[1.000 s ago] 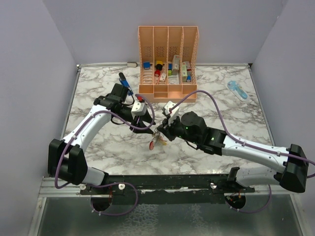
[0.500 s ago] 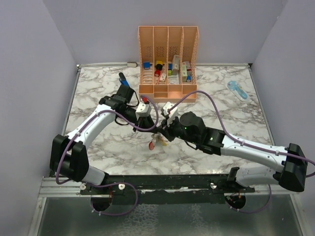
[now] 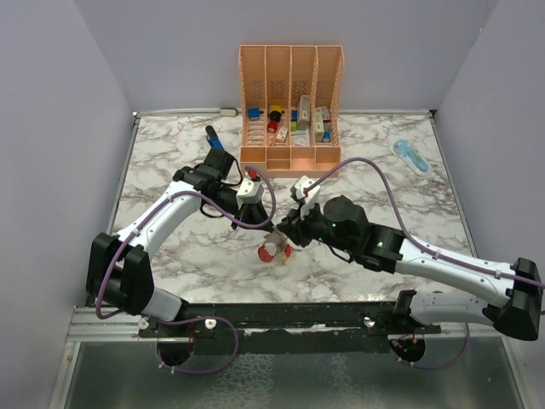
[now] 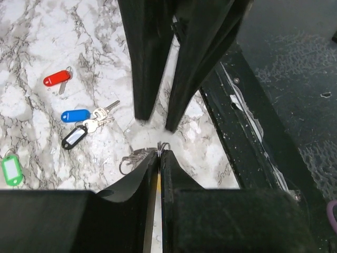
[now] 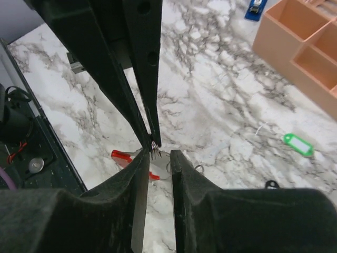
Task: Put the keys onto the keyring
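The left claw (image 4: 159,154) is pinched nearly shut on the keyring (image 5: 153,146), a thin wire loop held at its very tips above the table (image 3: 443,196), near the front edge. The right claw (image 5: 159,153) faces it tip to tip. Its fingers stand a narrow gap apart, just short of the wire, and nothing shows clamped between them. In the left wrist view a small bunch of metal loops sits beside the left claw's tips. I cannot tell whether it hangs from the keyring or lies on the marble.

The keys lie loose on the table just beside the two claws. The red key (image 4: 56,79) is farthest out. The blue key (image 4: 75,115) and black key (image 4: 73,137) lie side by side, with bare metal blades next to them. The green key (image 4: 10,169) lies apart from the rest.

The organizer (image 3: 291,158) stands at the back of the table, with four upright slots:
- The leftmost slot holds a small blue piece.
- The second slot holds a black-and-yellow piece above a red one.
- The third slot holds a grey box and some small coloured bits.
- The fourth slot holds a green-and-white box with something blue below it.

These items are too small to name.

A blue tool (image 3: 215,141) lies just left of the organizer. A pale blue object (image 3: 412,157) lies well apart near the right edge.
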